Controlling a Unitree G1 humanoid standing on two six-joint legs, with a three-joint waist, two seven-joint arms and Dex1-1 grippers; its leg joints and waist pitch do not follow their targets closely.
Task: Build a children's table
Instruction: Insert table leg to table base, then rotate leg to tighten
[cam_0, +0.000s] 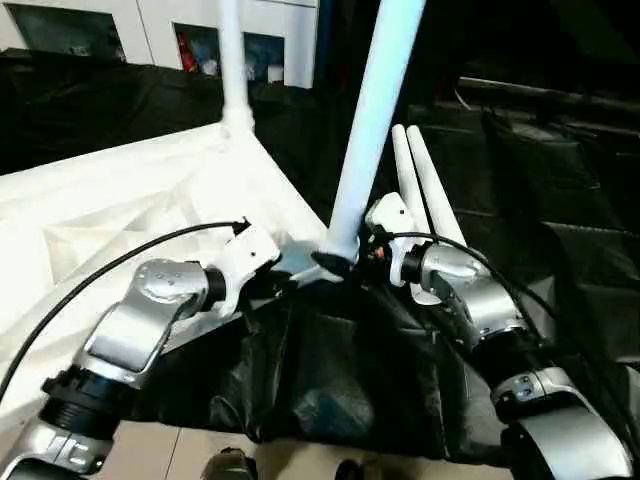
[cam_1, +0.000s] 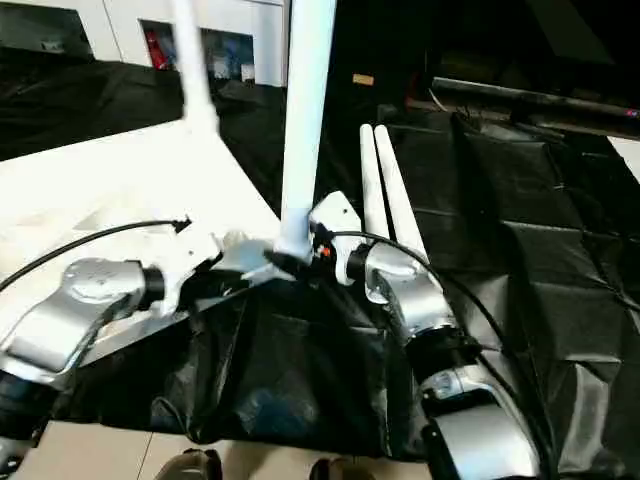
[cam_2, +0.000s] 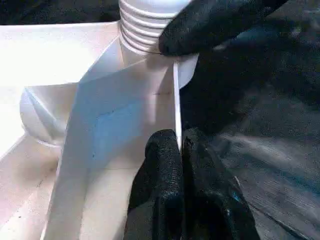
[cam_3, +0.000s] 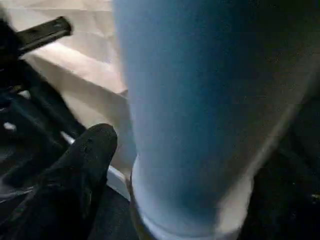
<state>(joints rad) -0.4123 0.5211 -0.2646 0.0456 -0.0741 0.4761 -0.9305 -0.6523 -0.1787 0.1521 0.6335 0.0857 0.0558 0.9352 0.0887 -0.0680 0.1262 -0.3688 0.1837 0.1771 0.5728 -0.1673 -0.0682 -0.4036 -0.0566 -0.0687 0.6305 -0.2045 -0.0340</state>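
The white table top (cam_0: 120, 200) lies upside down at the left, ribbed underside up. One white leg (cam_0: 232, 60) stands in its far corner socket. A second leg (cam_0: 372, 130) stands upright in the near corner socket (cam_2: 45, 115), and its threaded end (cam_2: 142, 30) sits at the socket's mouth. My right gripper (cam_0: 345, 258) is shut around this leg's base, with one black finger (cam_3: 75, 190) beside the tube. My left gripper (cam_2: 182, 185) is shut on the thin rim wall (cam_2: 176, 100) of the top, right by that corner. Two loose legs (cam_0: 425, 190) lie side by side behind my right wrist.
Black cloth (cam_0: 330, 370) covers the surface under and to the right of the top, hanging over the near edge. A white cabinet with glass doors (cam_0: 250, 45) stands at the back. A black cable (cam_0: 110, 260) loops over my left forearm.
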